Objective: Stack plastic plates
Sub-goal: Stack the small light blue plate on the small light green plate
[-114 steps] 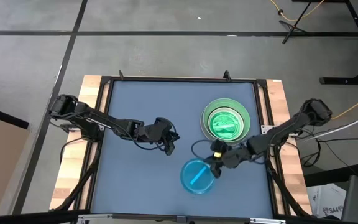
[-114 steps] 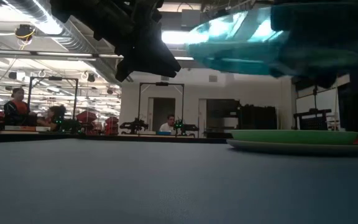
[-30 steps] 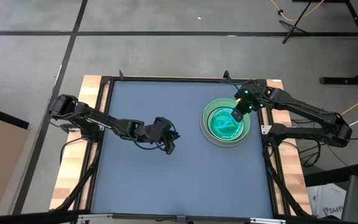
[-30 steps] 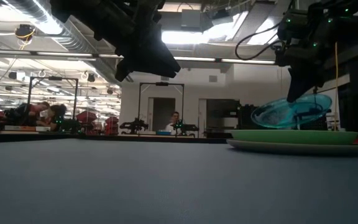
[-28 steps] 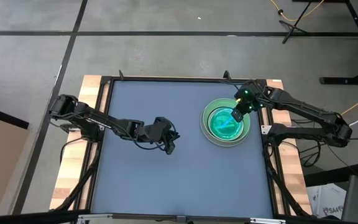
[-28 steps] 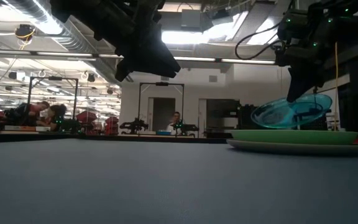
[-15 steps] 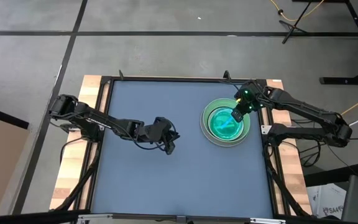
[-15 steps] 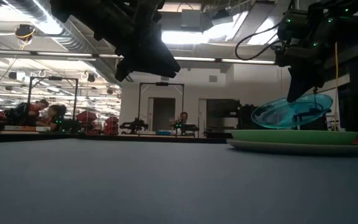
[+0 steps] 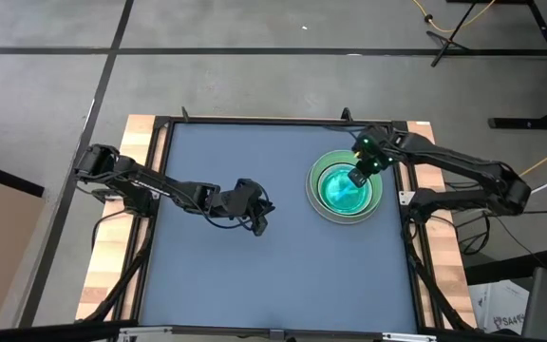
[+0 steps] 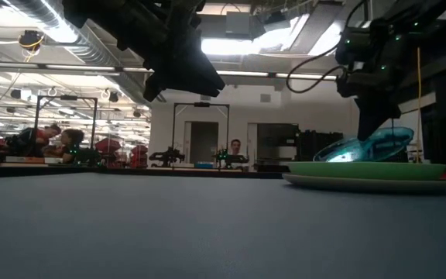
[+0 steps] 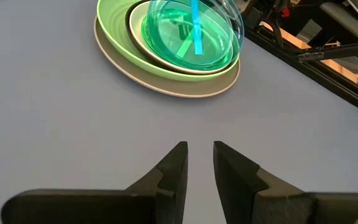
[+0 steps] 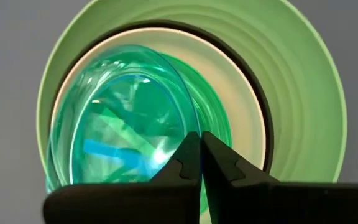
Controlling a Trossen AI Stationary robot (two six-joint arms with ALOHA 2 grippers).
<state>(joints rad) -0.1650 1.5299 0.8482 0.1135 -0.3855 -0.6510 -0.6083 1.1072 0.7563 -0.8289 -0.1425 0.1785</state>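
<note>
A stack of plates (image 9: 317,186) sits on the table's right far part: a large grey plate (image 11: 188,85) at the bottom, then a light green one (image 11: 112,38), a white one and a translucent green one. My right gripper (image 9: 357,176) is above the stack, shut on a translucent blue plate (image 12: 120,124), which also shows in the low view (image 10: 366,147). My left gripper (image 9: 257,226) hovers over the middle of the table, left of the stack, with a narrow gap between its fingers (image 11: 178,163) and nothing in it. My right gripper pinches the blue plate's rim (image 12: 180,138) between its two fingers, on the plate's far right side. The fingers come from above, pointing down. The plate is tilted: the held side is raised, and the opposite edge (image 10: 320,158) is down at the stack.
The table (image 9: 216,285) has a raised dark frame (image 9: 160,190) with wooden side strips. The left arm (image 9: 150,188) reaches in from the left edge. Beyond the far edge the low view shows a room with people (image 10: 235,147) at benches.
My right gripper has moved well toward the table's far side, over the stack and stays shut. The blue plate has come down, its free edge sinking to the stack while the held side stays raised.
</note>
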